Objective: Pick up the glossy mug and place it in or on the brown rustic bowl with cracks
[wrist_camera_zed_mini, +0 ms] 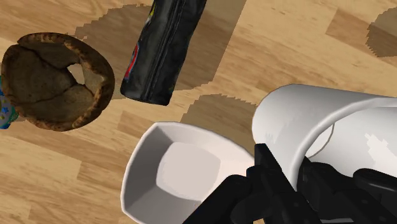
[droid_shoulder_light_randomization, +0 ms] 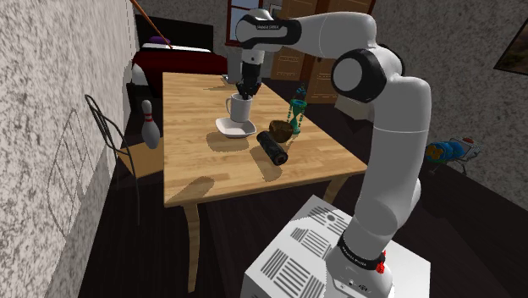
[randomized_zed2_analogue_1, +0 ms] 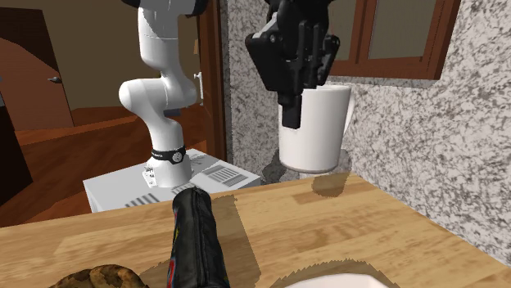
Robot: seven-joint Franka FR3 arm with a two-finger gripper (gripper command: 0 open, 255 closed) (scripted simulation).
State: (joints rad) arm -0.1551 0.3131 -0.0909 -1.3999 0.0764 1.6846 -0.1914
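Note:
My gripper (droid_shoulder_light_randomization: pixel 246 91) is shut on the rim of a glossy white mug (droid_shoulder_light_randomization: pixel 239 108), one finger inside it and one outside. The mug (randomized_zed2_analogue_1: pixel 315 131) hangs clear of the wooden table (droid_shoulder_light_randomization: pixel 211 173), just above a shallow white dish (droid_shoulder_light_randomization: pixel 235 128). In the wrist view the mug (wrist_camera_zed_mini: pixel 318 121) is clasped by the gripper (wrist_camera_zed_mini: pixel 286 184), with the dish (wrist_camera_zed_mini: pixel 178 172) below it. The brown cracked bowl (droid_shoulder_light_randomization: pixel 280 130) sits on the table a short way toward the shoulder view's right of the dish; it also appears beyond the dish (wrist_camera_zed_mini: pixel 54 83) in the wrist view.
A black cylinder (droid_shoulder_light_randomization: pixel 272 149) lies on its side between the dish and the bowl, nearer the stand. A teal figurine (droid_shoulder_light_randomization: pixel 295 108) stands behind the bowl. A bowling pin (droid_shoulder_light_randomization: pixel 151 124) rests on a chair (droid_shoulder_light_randomization: pixel 106 127) at the table's left side by a wall.

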